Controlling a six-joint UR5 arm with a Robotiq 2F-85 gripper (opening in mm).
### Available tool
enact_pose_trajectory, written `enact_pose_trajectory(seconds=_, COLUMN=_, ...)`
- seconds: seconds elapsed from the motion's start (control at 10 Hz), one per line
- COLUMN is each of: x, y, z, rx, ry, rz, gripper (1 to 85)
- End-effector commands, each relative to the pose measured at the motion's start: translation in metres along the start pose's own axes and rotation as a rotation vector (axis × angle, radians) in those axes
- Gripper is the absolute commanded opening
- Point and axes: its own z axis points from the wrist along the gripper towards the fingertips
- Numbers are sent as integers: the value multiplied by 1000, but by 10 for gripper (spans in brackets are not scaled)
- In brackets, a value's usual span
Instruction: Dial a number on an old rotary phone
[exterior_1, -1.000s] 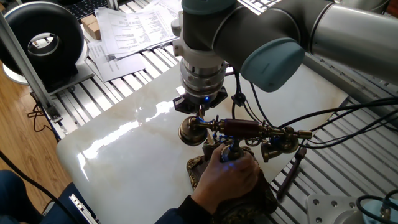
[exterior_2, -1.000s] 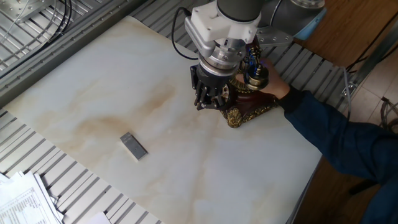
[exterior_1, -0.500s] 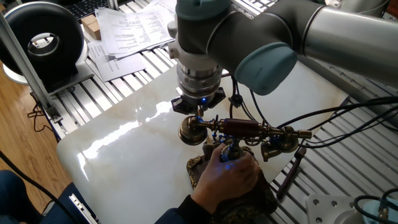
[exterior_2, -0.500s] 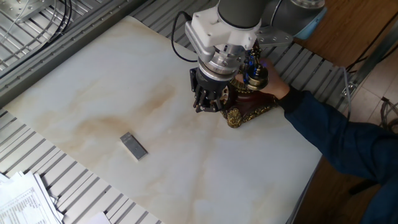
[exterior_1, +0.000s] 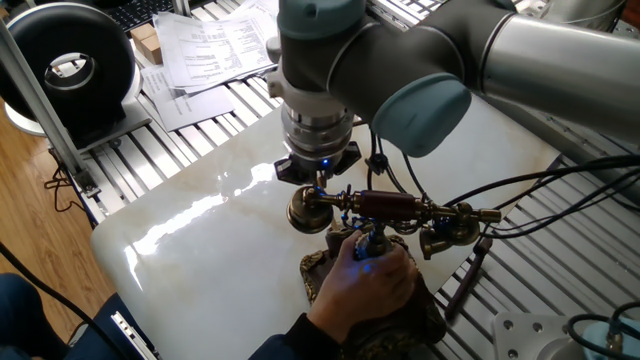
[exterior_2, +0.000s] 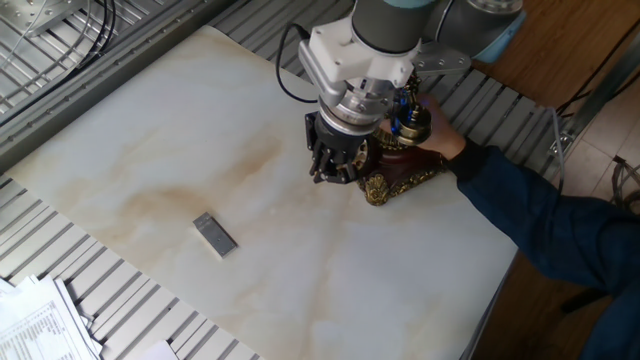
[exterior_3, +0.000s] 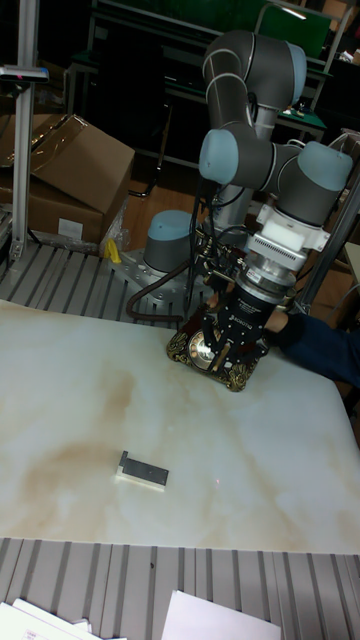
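Over the last second the arm's wrist had shifted slightly toward the desk's middle, while the phone and the steadying hand kept their places. The black end effector (exterior_2: 336, 168) hung just in front of the dial face of the small ornate antique brass rotary phone (exterior_3: 213, 352), its dark fingers pointing down at the dial; whether they were spread or pressed together could not be told, nor whether they touched the dial. The phone stood near the edge of the glossy, pale marble-patterned desk (exterior_2: 150, 150), on a scrolled brass base. Its handset, a dark maroon bar with two round brass cups (exterior_1: 385, 208), lay across the cradle. A person's bare hand (exterior_1: 365, 285), in a dark blue sleeve, gripped the phone's neck. A small grey rectangular block (exterior_2: 215, 233) lay well apart on the desk.
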Motion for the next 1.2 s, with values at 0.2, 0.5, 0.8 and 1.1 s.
enact_pose_trajectory(seconds=0.2, x=-1, y=5, z=7, rx=-2, ry=-12, rz=9, gripper=13)
enact_pose_trajectory(seconds=0.5, x=-6, y=5, z=9, rx=4, ry=-30, rz=-2, gripper=13)
enact_pose_trajectory(seconds=0.8, x=-6, y=3, z=9, rx=9, ry=-31, rz=-8, gripper=13)
enact_pose_trajectory(seconds=1.1, x=-5, y=0, z=8, rx=9, ry=-28, rz=-23, gripper=13)
